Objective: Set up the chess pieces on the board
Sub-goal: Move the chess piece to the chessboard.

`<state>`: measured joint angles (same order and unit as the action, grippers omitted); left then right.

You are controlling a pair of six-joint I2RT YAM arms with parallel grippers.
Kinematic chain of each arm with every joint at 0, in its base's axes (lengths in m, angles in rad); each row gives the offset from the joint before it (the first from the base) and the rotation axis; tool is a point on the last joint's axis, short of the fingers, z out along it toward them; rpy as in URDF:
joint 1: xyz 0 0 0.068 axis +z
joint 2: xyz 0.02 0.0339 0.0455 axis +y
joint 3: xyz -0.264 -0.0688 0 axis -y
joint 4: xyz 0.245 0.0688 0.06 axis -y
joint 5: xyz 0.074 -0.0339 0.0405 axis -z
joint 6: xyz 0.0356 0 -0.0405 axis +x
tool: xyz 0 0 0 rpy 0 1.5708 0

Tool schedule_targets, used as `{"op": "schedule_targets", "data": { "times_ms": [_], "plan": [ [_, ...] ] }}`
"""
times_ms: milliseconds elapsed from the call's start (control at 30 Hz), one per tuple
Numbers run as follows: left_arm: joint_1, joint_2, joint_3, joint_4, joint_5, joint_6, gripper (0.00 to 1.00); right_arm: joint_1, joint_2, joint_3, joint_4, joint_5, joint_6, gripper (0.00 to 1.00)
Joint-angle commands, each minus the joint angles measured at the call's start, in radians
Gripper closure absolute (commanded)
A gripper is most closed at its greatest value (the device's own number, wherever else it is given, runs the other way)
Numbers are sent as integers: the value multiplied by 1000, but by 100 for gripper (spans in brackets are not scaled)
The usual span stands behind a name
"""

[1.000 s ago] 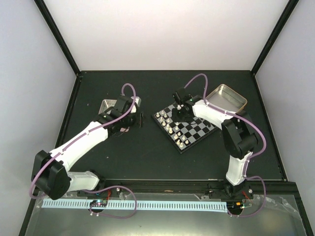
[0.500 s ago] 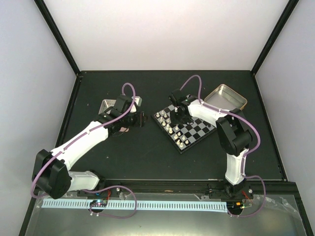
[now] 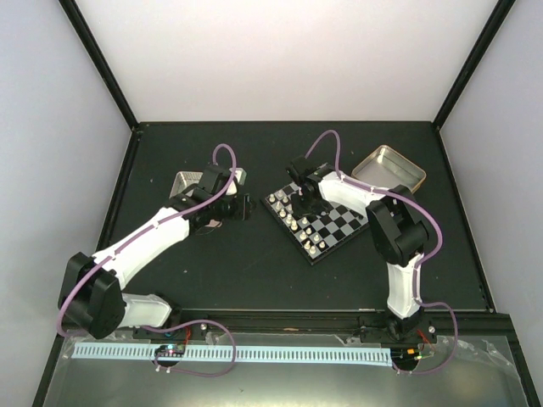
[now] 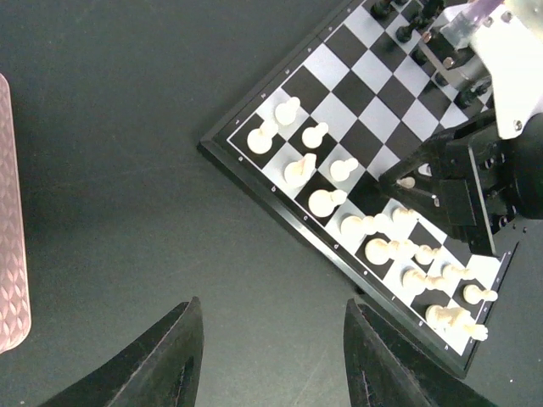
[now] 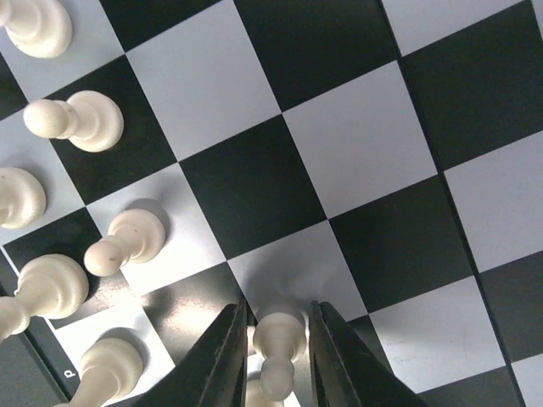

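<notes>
The checkerboard [image 3: 339, 222] lies turned like a diamond right of centre. Several cream-white pieces [image 3: 293, 216] stand in two rows along its left edge. My right gripper [image 3: 303, 199] is low over those rows. In the right wrist view its fingers [image 5: 227, 356] are shut on a white pawn [image 5: 278, 341], whose base sits at a light square of the board [image 5: 254, 186], beside other white pieces [image 5: 127, 242]. My left gripper [image 3: 246, 206] is open and empty over bare table left of the board [image 4: 373, 127]. Black pieces [image 4: 407, 32] show at the far edge.
A silver tin [image 3: 389, 168] sits behind the board at the right. A second tin [image 3: 188, 183] lies under my left arm; its edge shows in the left wrist view [image 4: 8, 254]. Dark frame rails bound the table.
My right gripper has moved left and down over the board toward the white rows. My left gripper has shifted slightly toward the board.
</notes>
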<state>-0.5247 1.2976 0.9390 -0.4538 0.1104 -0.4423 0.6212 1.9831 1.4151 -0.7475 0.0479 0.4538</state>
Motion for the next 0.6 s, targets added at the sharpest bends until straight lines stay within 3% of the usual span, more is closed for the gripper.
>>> {"op": "schedule_targets", "data": {
  "times_ms": [0,200,567],
  "plan": [
    [9,15,-1,25,24,-5,53,5,0,22,-33,24,-6,80],
    [8,12,-3,27,26,-8,53,11,-11,17,-16,-13,-5,86],
    [8,9,-7,27,29,-6,54,18,24,51,1,-63,-17,87]
  ]
}}
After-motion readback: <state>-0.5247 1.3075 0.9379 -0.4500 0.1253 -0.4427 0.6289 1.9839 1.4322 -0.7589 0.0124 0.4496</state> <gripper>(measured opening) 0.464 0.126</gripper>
